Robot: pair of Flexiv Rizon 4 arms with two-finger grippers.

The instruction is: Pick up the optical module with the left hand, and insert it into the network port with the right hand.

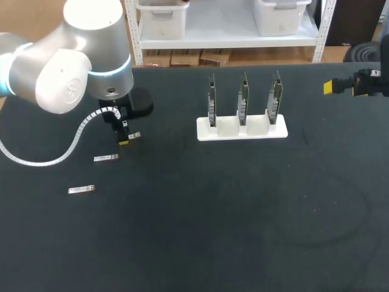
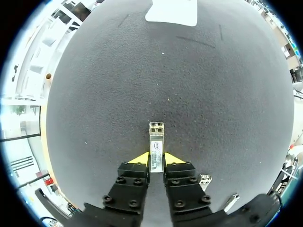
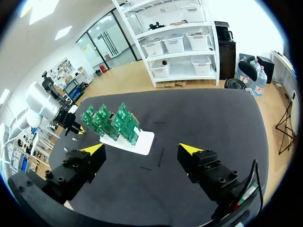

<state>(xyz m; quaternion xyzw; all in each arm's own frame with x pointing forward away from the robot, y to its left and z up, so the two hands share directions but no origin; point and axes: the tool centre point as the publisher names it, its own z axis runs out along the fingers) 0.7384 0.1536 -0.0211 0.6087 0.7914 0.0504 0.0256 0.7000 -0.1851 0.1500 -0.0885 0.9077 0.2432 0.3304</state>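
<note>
The optical module point(image 2: 156, 137) sat pinched from both sides in the left gripper point(image 2: 156, 160), its long side pointing straight out ahead, at the left of the table point(image 1: 213, 231). The right gripper point(image 3: 142, 150) was wide open, held nothing, well apart beyond the green boards point(image 3: 111, 124). Only the left wrist view showed the pinch

Silver-grey arm, black grippers with yellow tips.
The left arm point(image 1: 79, 61) is built of smooth, rounded silver-grey shells, and its big elbow joint point(image 1: 58, 82) has a domed cap with a faint round mark. Beside that joint a light ring point(image 1: 115, 68) glows pale blue, and below the joint runs a white, ribbed cable point(image 1: 73, 143). Further below the joint, the left gripper point(image 2: 156, 160) has blocky black fingers point(image 2: 132, 184) with round black screws point(image 2: 121, 180) and yellow wedge tips. The right gripper point(image 3: 142, 150) is built alike.
</note>
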